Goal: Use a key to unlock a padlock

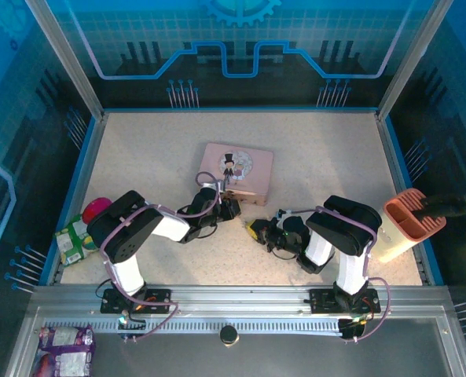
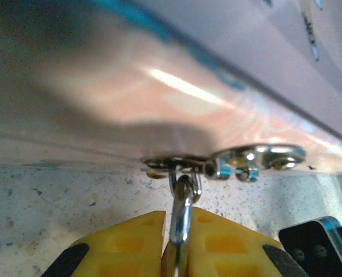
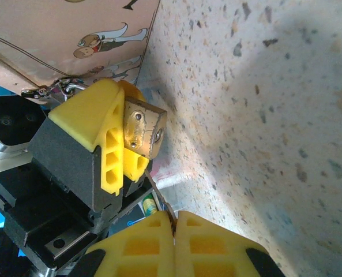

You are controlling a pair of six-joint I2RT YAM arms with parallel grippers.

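Note:
The pink tin lies mid-table. In the left wrist view its silver hasp sits at the front edge. The padlock's silver shackle hangs through the hasp's loop. My left gripper is shut on the padlock, just in front of the tin. The right wrist view shows the brass padlock body clamped between the left gripper's yellow fingers. My right gripper is shut on the thin dark key. The key's tip points up at the padlock's underside, a short gap away. In the top view the right gripper sits close to the right of the left one.
A peach holder with a black-handled tool stands at the right edge. A pink ball and a green packet lie at the left edge. A black knob and a snack bag are on the near rail.

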